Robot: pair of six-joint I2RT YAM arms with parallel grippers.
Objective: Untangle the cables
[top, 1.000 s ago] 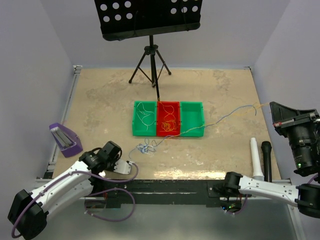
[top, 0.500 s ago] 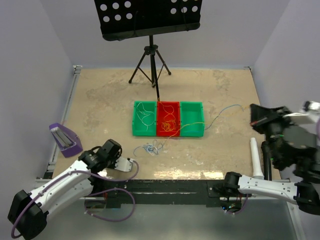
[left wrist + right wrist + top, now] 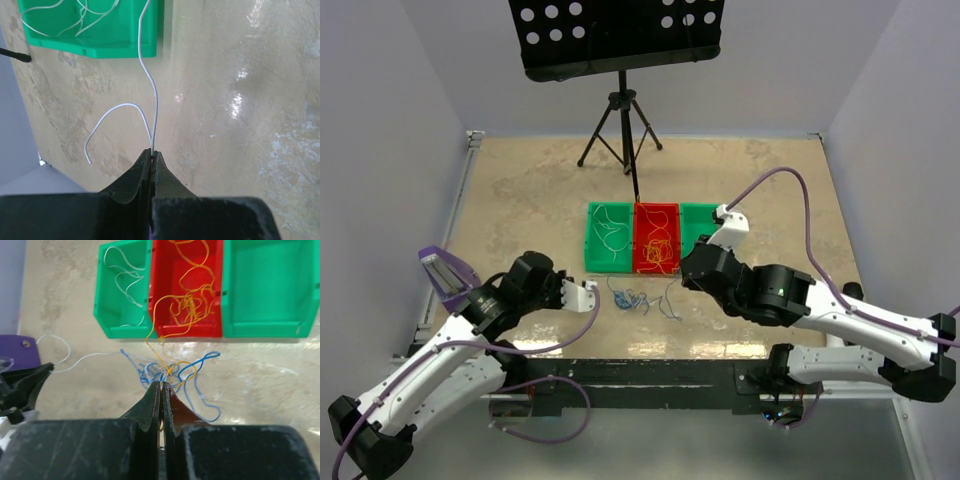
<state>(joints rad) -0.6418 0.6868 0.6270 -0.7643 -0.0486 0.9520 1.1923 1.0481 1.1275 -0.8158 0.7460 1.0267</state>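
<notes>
Two closed claws: left claw [image 3: 152,152] pinches a white cable [image 3: 155,102], right claw [image 3: 161,383] returned, gripping a yellow strand.

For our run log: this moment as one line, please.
left gripper: shut on white strand | right gripper: shut on yellow strand | cable clump: tangled
</notes>
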